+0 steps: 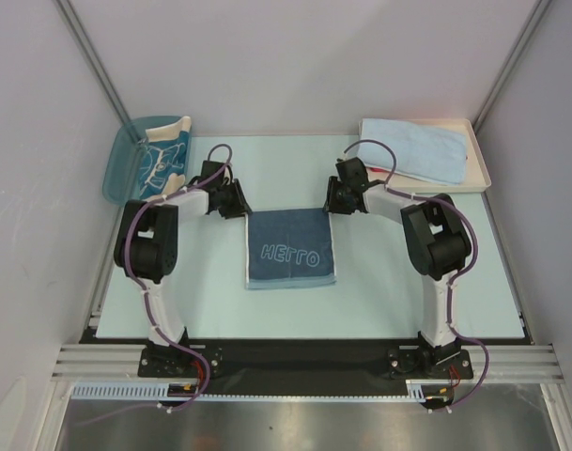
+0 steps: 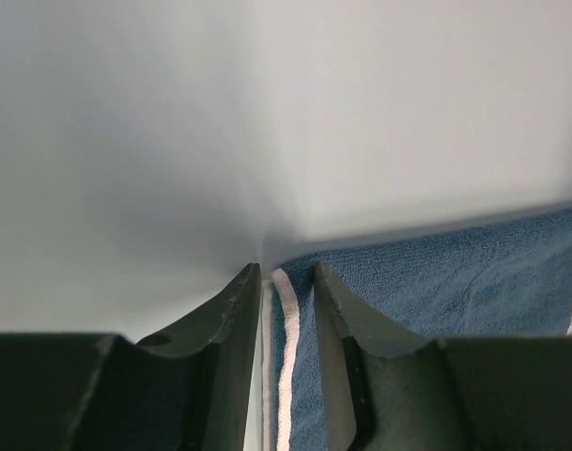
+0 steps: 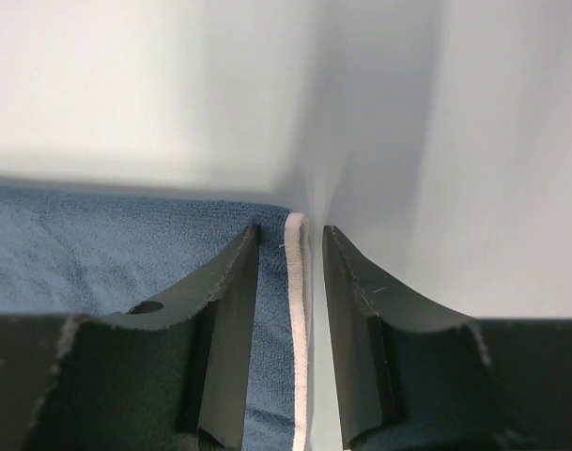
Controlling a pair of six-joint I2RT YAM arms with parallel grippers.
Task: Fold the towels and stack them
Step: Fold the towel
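Note:
A dark-blue towel (image 1: 290, 247) with pale lettering lies folded flat at mid-table. My left gripper (image 1: 237, 202) is down at its far left corner and my right gripper (image 1: 334, 199) at its far right corner. In the left wrist view the left gripper (image 2: 286, 272) has its jaws apart around the white-hemmed edge of the towel (image 2: 455, 272). Seen from the right wrist, the right gripper (image 3: 290, 235) straddles the white hem of the towel (image 3: 98, 244), with bare table showing between the hem and the outer finger. Neither corner is lifted.
A cream tray (image 1: 477, 155) at the back right holds a folded light-blue towel (image 1: 412, 148). A translucent blue bin (image 1: 116, 169) at the back left contains a beige, teal-patterned towel (image 1: 165, 155). Grey walls close in the table on three sides.

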